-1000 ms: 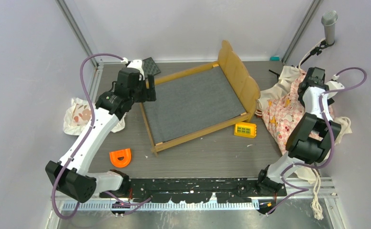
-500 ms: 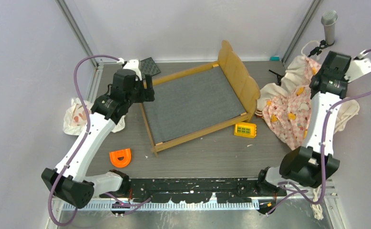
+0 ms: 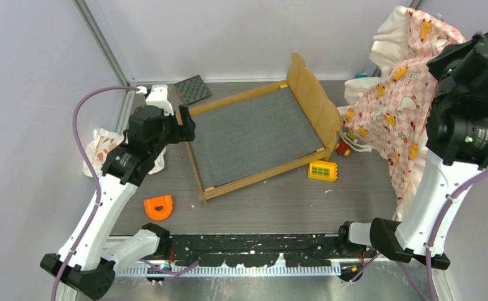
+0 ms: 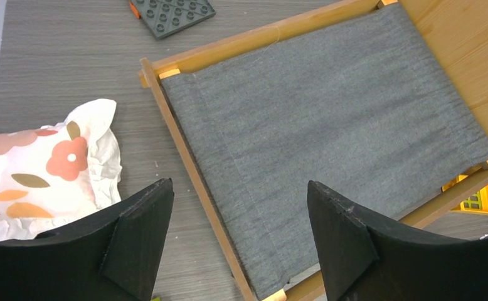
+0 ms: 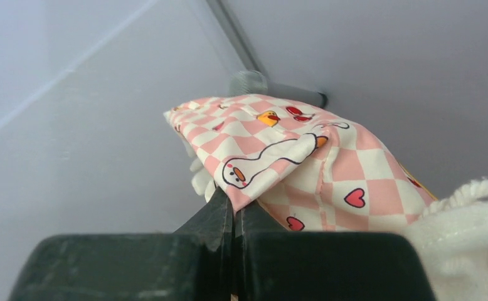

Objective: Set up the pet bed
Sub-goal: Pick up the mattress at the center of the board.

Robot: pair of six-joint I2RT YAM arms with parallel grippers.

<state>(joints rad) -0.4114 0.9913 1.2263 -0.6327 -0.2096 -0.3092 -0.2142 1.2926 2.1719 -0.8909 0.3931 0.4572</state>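
Sheet-laying step, apparently: right gripper [image 5: 234, 210], pinched on the pink-checkered sheet [image 3: 404, 88], holds it high at far right; left gripper [image 4: 238, 232] gapes over the central pet bed [image 3: 254, 135]; next, probably, draping the sheet leftward across it.

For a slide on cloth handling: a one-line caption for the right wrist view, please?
Right gripper shut on a fold of the pink checkered sheet, held up before a grey wall.

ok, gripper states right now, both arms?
Left gripper: open, empty, over the pet bed.
Right gripper: shut on the pink-checkered sheet, held up high.
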